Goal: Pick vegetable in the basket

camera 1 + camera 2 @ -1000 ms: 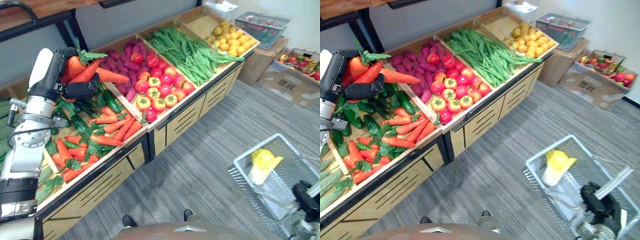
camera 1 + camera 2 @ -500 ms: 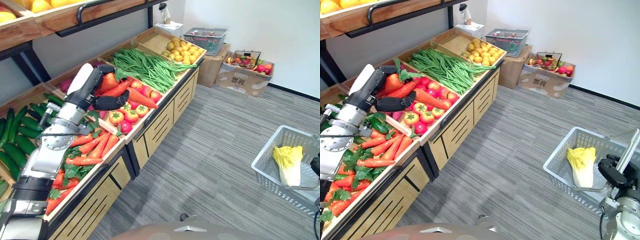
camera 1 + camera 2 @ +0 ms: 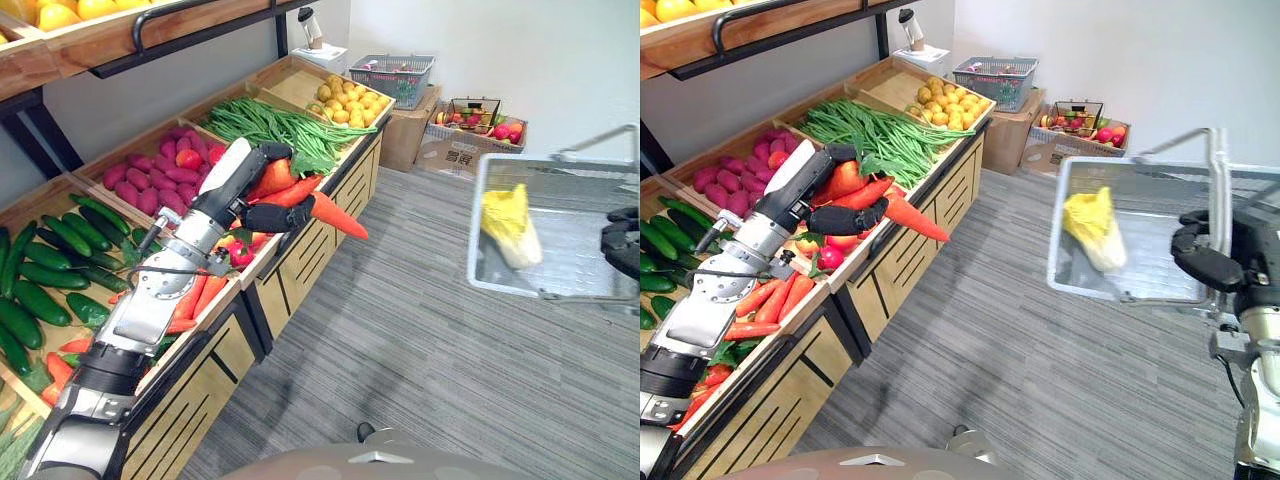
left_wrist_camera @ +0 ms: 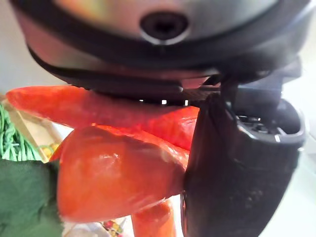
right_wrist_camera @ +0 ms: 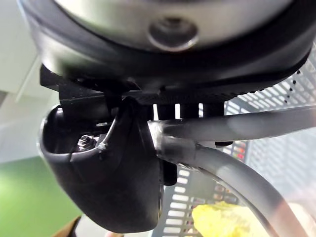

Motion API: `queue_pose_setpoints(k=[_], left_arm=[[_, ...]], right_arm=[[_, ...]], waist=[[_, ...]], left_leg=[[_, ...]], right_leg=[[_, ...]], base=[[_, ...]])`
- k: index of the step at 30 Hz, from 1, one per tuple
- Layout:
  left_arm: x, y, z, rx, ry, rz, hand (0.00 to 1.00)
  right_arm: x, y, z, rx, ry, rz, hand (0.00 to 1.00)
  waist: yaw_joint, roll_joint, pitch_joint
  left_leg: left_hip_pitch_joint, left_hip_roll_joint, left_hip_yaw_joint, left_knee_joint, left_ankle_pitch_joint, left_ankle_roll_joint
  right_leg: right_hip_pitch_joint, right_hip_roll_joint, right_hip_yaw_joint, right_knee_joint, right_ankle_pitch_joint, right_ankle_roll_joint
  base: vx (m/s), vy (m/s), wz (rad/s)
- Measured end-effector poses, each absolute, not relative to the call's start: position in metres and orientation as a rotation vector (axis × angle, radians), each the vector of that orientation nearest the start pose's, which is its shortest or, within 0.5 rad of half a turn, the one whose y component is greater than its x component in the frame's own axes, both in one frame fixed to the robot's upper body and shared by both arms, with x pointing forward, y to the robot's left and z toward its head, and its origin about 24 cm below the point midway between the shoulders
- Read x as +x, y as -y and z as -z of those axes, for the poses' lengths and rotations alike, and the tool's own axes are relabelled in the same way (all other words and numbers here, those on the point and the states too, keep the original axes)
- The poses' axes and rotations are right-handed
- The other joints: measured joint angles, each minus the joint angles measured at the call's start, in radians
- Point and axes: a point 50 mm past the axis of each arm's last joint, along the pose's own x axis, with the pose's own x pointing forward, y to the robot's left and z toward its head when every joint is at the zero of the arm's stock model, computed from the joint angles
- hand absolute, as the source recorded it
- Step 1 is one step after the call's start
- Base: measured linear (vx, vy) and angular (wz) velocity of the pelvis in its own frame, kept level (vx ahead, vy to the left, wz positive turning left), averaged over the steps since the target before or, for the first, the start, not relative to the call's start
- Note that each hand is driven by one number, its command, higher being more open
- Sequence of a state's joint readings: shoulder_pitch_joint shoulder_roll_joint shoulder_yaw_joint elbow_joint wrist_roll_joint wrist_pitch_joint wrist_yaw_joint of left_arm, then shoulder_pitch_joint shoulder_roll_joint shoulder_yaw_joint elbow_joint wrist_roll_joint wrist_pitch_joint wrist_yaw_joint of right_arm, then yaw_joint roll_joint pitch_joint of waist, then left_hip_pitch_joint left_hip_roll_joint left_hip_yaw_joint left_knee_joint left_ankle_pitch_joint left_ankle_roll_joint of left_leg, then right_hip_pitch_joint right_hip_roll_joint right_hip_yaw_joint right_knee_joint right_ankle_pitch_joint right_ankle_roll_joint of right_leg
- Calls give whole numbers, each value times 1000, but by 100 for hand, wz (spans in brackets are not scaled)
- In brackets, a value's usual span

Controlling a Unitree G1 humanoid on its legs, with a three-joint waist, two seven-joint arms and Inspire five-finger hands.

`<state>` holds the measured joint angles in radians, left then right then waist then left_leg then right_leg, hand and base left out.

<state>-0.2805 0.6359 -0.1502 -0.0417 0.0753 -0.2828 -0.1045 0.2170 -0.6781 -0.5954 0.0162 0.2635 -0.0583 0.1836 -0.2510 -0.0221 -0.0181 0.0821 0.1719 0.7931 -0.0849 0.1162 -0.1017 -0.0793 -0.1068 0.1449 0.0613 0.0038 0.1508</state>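
Orange carrots (image 3: 330,212) half-hidden in clenched left hand (image 3: 270,213); right hand (image 3: 1210,262) clasps basket handle (image 3: 1217,185).

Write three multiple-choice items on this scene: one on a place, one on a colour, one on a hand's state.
1. The cabbage lies: A in the basket; B on the floor; C among the beans.
2. The carrots in the left hand are: A purple; B orange; C yellow.
3. The right hand is: A open; B shut on a cucumber; C shut on the basket's handle.
Key: A, it shows inside the plastic walls; B, orange in the left wrist view; C, its fingers curl round the handle.
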Motion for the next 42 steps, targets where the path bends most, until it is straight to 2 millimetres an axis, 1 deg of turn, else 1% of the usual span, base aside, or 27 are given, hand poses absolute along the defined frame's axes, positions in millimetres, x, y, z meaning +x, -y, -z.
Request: queue_pose_setpoints(k=[4,5,6,9,10,13,15,16,17,18,19,20,21,23,25,29,30,32,35,38,42], left_arm=[[285,-184,-159,736,521,346,0],[285,-179,-171,701,575,354,0],[283,-177,-174,700,593,360,0],[281,-175,-177,698,611,365,0],[278,-176,-186,618,649,355,0],[276,-182,-195,597,691,315,0],[274,-186,-201,579,713,286,0],[268,-190,-204,568,734,258,0],[254,-192,-204,549,755,246,0],[245,-189,-204,551,769,267,0],[239,-186,-203,553,780,289,0],[231,-182,-203,555,798,324,0],[228,-181,-202,555,809,337,0],[228,-182,-203,557,810,329,0],[227,-188,-206,529,818,300,0],[226,-193,-202,451,808,264,0],[225,-193,-201,443,805,262,0],[225,-192,-200,414,813,257,0],[224,-192,-197,404,802,254,0],[224,-191,-196,392,803,250,0],[224,-191,-196,394,801,258,0]], right_arm=[[193,358,-133,-492,61,219,0],[212,330,-133,-537,61,13,0],[213,330,-134,-538,66,13,0],[217,328,-139,-538,92,12,0],[220,329,-147,-582,92,-8,0],[221,327,-146,-594,85,-24,0],[224,323,-145,-591,87,-35,0],[235,310,-143,-579,103,-64,0],[250,292,-139,-575,114,-113,0],[259,278,-135,-587,116,-158,0],[263,270,-134,-596,119,-186,0],[270,256,-133,-621,124,-249,0],[275,246,-133,-642,133,-299,0],[281,234,-139,-640,167,-339,0],[293,215,-155,-606,258,-366,0],[303,197,-172,-589,357,-399,0],[304,193,-174,-589,372,-412,0],[305,183,-172,-598,377,-456,0],[306,177,-164,-604,356,-493,0],[309,179,-156,-605,320,-488,0],[311,179,-158,-606,326,-486,0]], waist=[[3,0,0],[21,0,0],[26,0,0],[28,2,1],[30,11,0],[30,14,0],[38,16,1],[42,16,3],[47,17,2],[69,18,2],[88,19,2],[134,23,5],[166,29,9],[191,36,12],[205,37,13],[209,26,22],[209,24,23],[215,22,25],[219,26,29],[223,30,32],[219,33,34]], left_leg=[[-3,4,0,0,5,6],[-3,9,-17,0,2,3],[-3,9,-17,0,2,3],[-3,8,-19,-1,-1,-2],[-3,9,-29,-1,5,1],[-3,11,-35,-1,10,5],[-9,10,-43,-4,11,5],[-15,11,-51,-4,8,1],[-21,16,-66,-4,9,2],[-24,20,-82,-2,11,3],[-23,24,-88,0,15,1],[-25,33,-98,0,26,-4],[-26,40,-124,0,35,0],[-30,42,-157,0,41,0],[-43,39,-180,-1,45,5],[-40,21,-181,-2,48,11],[-40,19,-182,-2,48,12],[-39,18,-184,-5,50,14],[-40,18,-195,-6,52,16],[-40,20,-199,-6,53,14],[-41,22,-199,-6,55,12]], right_leg=[[1,4,-3,2,11,-4],[15,5,-20,-1,11,-4],[15,5,-21,-1,11,-4],[19,4,-23,-8,10,-4],[26,4,-33,-10,10,-5],[29,4,-40,-10,10,-5],[33,2,-50,-10,9,-6],[34,2,-60,-10,-2,-11],[33,5,-72,-11,-3,-12],[31,9,-82,-12,-2,-14],[30,13,-86,-12,6,-20],[36,21,-95,-12,9,-25],[50,24,-123,-12,10,-25],[64,24,-157,-13,9,-25],[68,19,-179,-14,9,-26],[78,4,-179,-15,9,-26],[79,2,-179,-15,9,-26],[79,2,-181,-14,9,-26],[80,1,-192,-13,4,-34],[80,1,-198,-15,0,-39],[80,3,-199,-20,2,-41]], base=[[26,-7,5],[21,-11,18],[6,-11,17],[-13,-8,3],[-28,-22,12],[-12,-13,8],[-29,-10,5],[-43,-28,12],[-35,-45,20],[-3,-47,23],[13,-53,22],[23,-58,36],[13,-54,47],[0,-26,55],[1,-1,35],[2,3,2],[0,0,0],[0,0,0],[-37,-14,8],[-37,-12,5],[0,0,0]])
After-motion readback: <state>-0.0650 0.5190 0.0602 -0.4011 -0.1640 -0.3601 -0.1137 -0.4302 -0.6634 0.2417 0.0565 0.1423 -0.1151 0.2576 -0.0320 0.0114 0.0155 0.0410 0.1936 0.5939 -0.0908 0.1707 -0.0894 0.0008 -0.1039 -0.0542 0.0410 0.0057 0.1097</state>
